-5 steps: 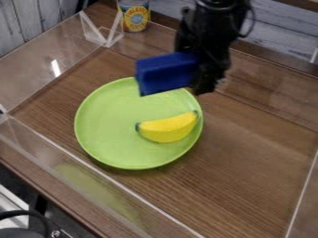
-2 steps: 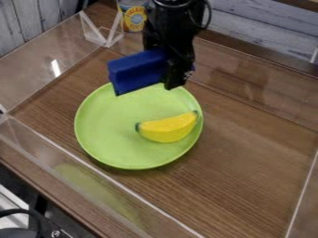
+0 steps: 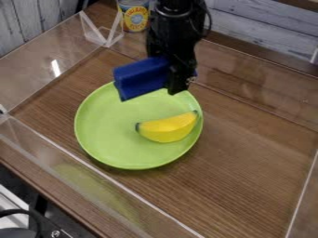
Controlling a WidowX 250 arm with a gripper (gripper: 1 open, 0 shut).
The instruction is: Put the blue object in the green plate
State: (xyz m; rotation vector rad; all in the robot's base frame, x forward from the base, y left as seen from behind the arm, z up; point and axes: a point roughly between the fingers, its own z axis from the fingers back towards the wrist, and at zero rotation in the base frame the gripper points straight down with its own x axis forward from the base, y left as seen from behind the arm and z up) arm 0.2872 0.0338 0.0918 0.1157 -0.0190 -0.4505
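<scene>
Deep-blue rectangular block (image 3: 140, 78), held by the black robot pincer (image 3: 169, 71), its jaws closed on the block's right part; it appears tilted over the upper part of the large round lime-green plate (image 3: 104, 138), left of centre in the upper half of the frame. Step in hand judged to be placing. Recommended: bring the block slightly down-frame and to the left, over the bare left side, clear of the curved yellow banana (image 3: 166, 127) at the plate's right. Level it, lower until the underside meets the plate, then release gently; a high release could tip it onto the rim or banana. Retreat straight up.

Limits of inspection: fingertips are dark and partly hidden behind the block, so exact contact cannot be confirmed. Height above the plate cannot be read from this view. The arm is cut off at the top edge.
</scene>
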